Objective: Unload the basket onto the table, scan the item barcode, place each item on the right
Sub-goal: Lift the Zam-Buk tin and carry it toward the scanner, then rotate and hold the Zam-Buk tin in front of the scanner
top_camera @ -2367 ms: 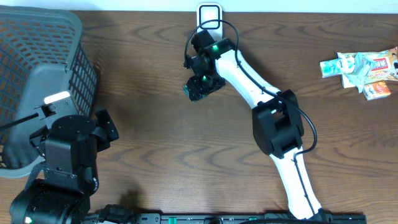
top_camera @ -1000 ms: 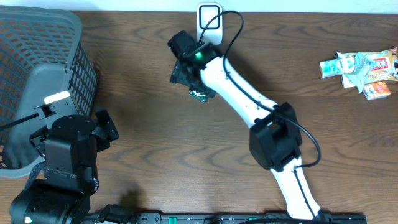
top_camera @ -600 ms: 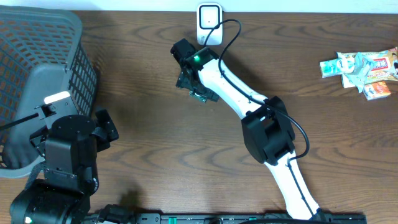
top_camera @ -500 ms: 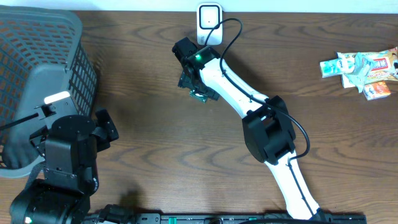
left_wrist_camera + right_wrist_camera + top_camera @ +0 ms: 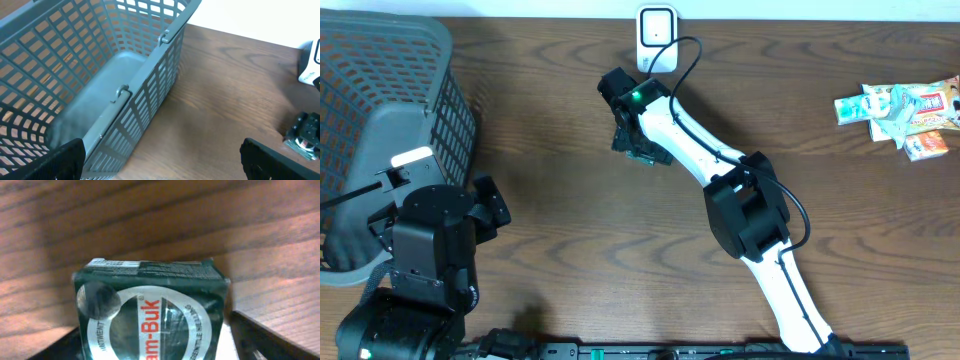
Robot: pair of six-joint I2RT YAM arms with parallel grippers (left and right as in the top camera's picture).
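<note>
Green ointment box [image 5: 150,295] sits right between the fingers of the right gripper [image 5: 155,342], round label facing the wrist camera. One finger [image 5: 257,335] stands just off the box's right side and the other [image 5: 52,347] is at its left side. The jaws bracket the box, but I cannot tell whether they are clamped on it or loose; a pale sliver shows at the right side. I also cannot tell whether the box rests on the bench [image 5: 570,250] or sits just above it.

Overhead, the box [image 5: 642,154] is near the middle of the bench. It is close to the white scanner [image 5: 657,25], slightly to its left and toward the front, not touching it.

Left gripper [image 5: 160,147] is released, fingers spread wide with nothing between them, by the front-left corner next to the grey basket [image 5: 380,120]. Snack packets [image 5: 900,108] lie at the back-right corner, well apart from the box.
</note>
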